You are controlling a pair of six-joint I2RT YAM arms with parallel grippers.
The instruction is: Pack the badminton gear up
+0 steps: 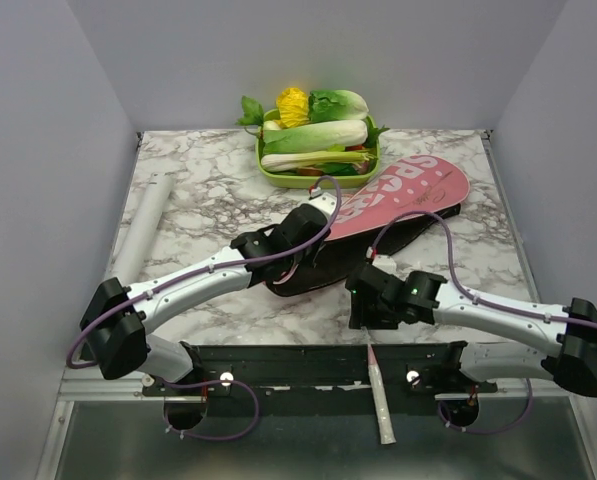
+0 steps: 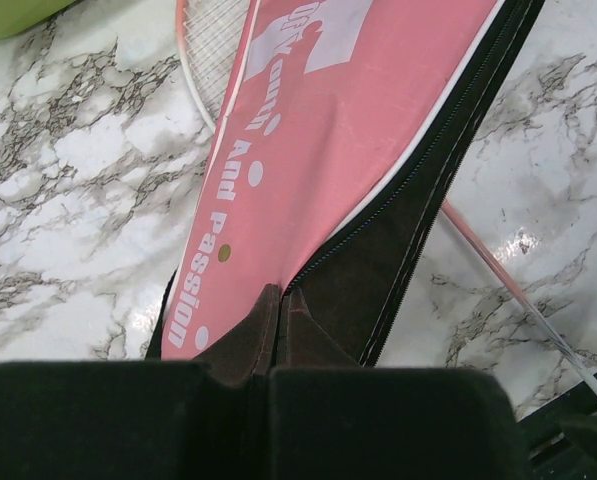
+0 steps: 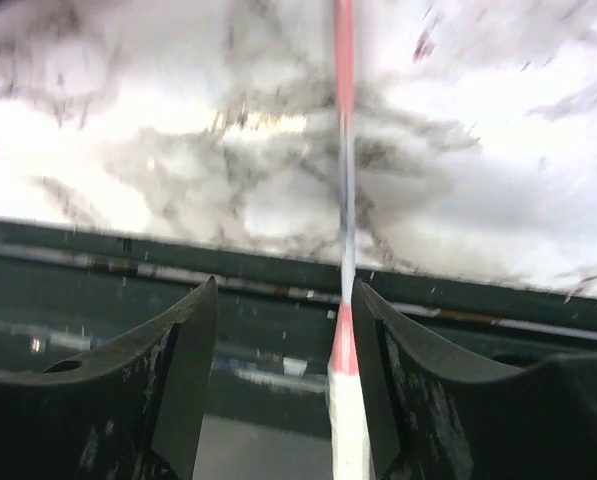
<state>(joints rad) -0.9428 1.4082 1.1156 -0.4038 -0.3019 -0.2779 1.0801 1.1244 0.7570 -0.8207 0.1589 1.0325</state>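
The pink cover bag (image 1: 408, 195) with white lettering lies open across the middle of the table, black lining showing; it also shows in the left wrist view (image 2: 318, 150). My left gripper (image 1: 318, 212) (image 2: 275, 310) is shut on the bag's black zipped edge. A racket head (image 2: 206, 50) sticks out beside the bag. The racket's thin shaft (image 2: 498, 270) runs out of the bag to its pale handle (image 1: 383, 400), which overhangs the table's front edge. My right gripper (image 1: 368, 322) (image 3: 285, 300) is open around that shaft (image 3: 345, 200), which lies against the right finger. The long white tube (image 1: 143, 225) lies at the left.
A green tray (image 1: 268, 175) of vegetables stands at the back centre, just behind the bag. The black mounting rail (image 1: 278, 365) runs along the table's front edge under the racket handle. Grey walls close in the left, back and right sides.
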